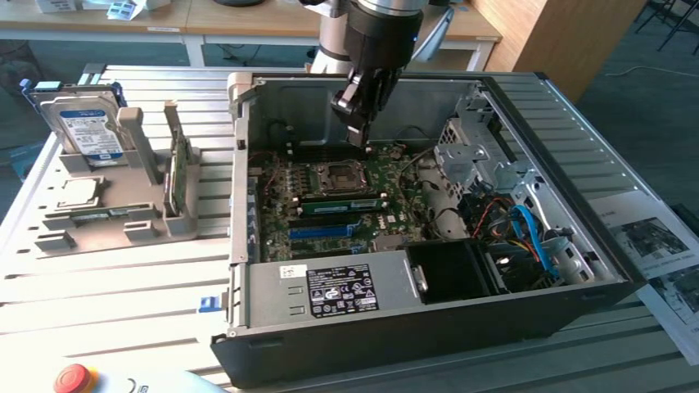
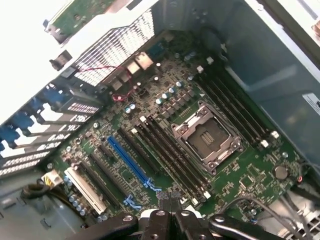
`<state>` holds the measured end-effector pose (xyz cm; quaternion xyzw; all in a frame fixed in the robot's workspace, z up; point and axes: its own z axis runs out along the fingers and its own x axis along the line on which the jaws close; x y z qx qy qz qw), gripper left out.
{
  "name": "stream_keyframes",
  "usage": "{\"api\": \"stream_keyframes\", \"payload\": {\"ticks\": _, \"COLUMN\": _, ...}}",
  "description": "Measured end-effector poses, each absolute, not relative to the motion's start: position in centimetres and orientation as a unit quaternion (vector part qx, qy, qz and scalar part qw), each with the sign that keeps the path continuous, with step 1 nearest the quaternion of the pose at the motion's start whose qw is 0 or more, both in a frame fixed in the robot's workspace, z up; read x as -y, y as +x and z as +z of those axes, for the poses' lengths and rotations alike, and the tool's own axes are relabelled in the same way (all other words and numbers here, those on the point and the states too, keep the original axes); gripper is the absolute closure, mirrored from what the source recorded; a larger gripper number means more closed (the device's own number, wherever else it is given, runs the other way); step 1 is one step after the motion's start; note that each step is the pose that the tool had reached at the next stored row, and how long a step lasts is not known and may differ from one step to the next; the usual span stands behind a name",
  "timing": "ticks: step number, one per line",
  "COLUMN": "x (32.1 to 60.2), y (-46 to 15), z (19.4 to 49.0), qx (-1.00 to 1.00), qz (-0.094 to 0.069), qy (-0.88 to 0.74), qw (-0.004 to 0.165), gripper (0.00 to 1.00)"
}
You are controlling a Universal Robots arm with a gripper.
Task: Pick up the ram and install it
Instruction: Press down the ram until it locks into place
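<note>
In the exterior view, at the left of the frame, a grey plastic rack (image 1: 120, 221) holds the ram (image 1: 173, 176), a thin green stick standing on edge. At upper centre the black arm (image 1: 377, 41) reaches down into the open metal computer case (image 1: 437, 319), its gripper (image 1: 358, 131) clenched empty above the green motherboard (image 1: 327, 213).

A green motherboard (image 1: 339, 201) with black slots and one blue slot (image 2: 129, 160) is seen inside the black case (image 1: 437, 323). A blue-and-white label is carried by the silver hard drive (image 1: 87, 131), and the gripper (image 2: 170, 200) is black.
</note>
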<state>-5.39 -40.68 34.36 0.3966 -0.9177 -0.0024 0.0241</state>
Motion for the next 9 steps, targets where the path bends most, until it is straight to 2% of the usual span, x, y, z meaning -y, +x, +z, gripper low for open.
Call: {"api": "stream_keyframes", "payload": {"ticks": 9, "x": 40.68, "y": -5.39, "z": 34.32, "qx": 0.941, "qz": -0.004, "qy": 0.338, "qw": 0.024, "gripper": 0.89}}
